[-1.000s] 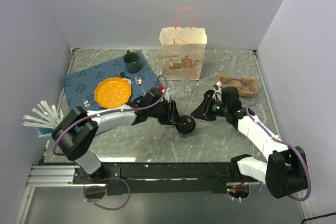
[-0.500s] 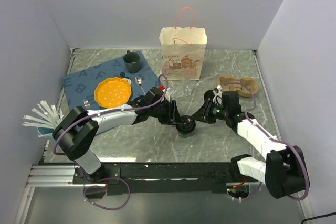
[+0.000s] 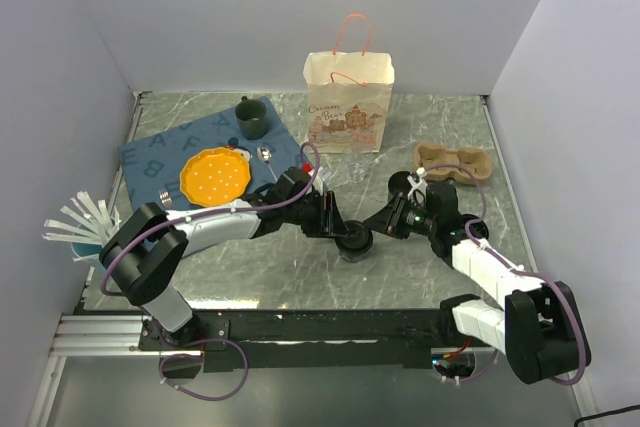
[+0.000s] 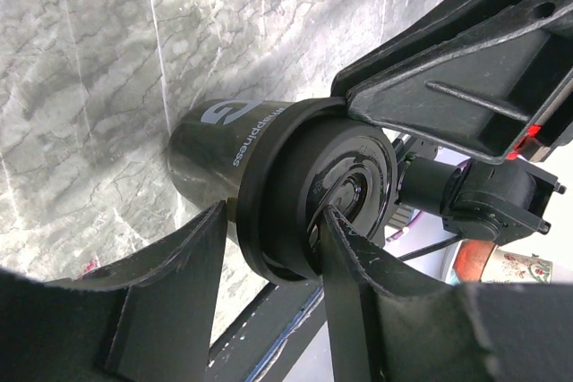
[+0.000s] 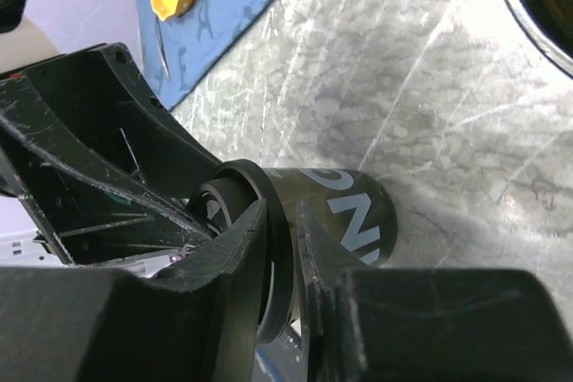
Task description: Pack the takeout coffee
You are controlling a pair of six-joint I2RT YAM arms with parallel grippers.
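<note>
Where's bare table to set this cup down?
Bare table runs along the near edge, in front of the cup; more lies between the paper bag and the pulp tray, and outside the right arm. Crowded: around the cup where the arms meet, and the blue mat with plate and mug.

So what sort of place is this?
Probably a robot lab test cell: plain walls box in the table, two arms sit bolted at its edge, with a paper bag and pulp cup tray as props.

Cup (image 3: 353,240) before bag (image 3: 348,107), tray (image 3: 455,161) farther right.
</note>
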